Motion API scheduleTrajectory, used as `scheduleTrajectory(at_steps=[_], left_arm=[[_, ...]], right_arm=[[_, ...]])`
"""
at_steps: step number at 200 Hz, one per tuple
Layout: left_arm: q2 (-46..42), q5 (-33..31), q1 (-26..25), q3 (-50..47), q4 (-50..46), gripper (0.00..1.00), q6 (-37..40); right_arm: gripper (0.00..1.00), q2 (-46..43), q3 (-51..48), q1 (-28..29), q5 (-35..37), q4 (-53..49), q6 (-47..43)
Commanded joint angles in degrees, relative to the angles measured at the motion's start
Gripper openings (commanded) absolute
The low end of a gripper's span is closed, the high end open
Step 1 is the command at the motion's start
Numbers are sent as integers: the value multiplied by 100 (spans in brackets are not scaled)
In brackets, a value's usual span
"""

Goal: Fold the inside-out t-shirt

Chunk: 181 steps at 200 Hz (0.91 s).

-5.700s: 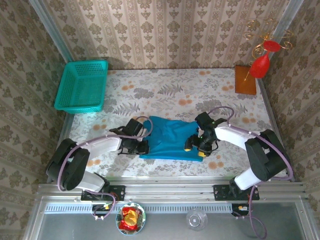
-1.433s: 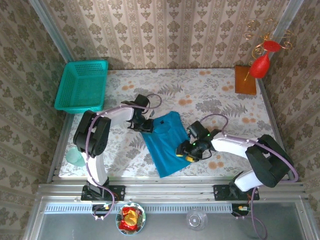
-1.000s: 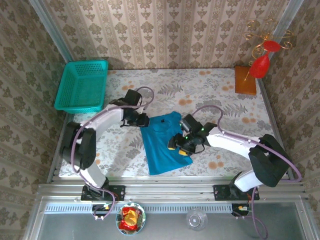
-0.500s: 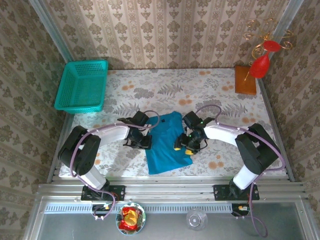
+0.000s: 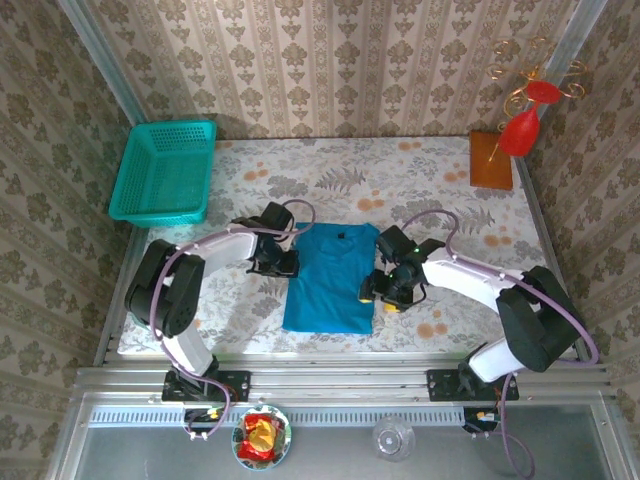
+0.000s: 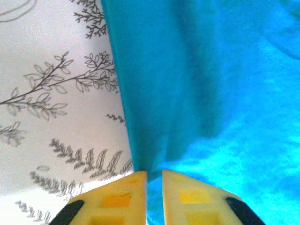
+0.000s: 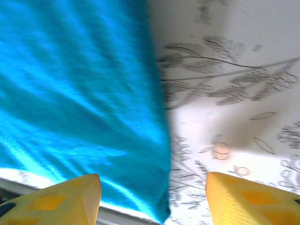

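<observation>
Inside-out t-shirt: a narrow blue-teal oblong, flat on the floral table. Its long axis runs away from the arm bases, and it lies between the two grippers.

Left gripper: jaws nearly shut, pinching the shirt's left folded edge. Cloth spreads ahead of them and to their right.

Right gripper: jaws wide, straddling the right edge and holding nothing.

Cloth is soft, matte, faintly creased.

Judgement: the next fold crosses the long axis, and both arms are about equally near.

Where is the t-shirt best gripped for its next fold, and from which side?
The t-shirt lies flat as a narrow strip, collar at the far end; probably pinch its near hem corners, coming in from the left and right edges.
</observation>
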Motion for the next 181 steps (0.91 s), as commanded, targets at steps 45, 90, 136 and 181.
scheduleTrajectory(at_steps=[45,90,136,181], left_arm=[[-746,632,-246,-829,-26,17,-239],[-401,408,-194,-1242,101,15,-361],[-864,387,-202,-838,-214,15,-314],[-1018,356,-167,-197,-502,16,-233]], right_arm=[[61,784,289,554,-1703,784,-296],[61,893,-174,568,-350,-261,-224],[63,265,162,526,-289,-271,-251],[62,325,943,-208,-242,-373,-622]])
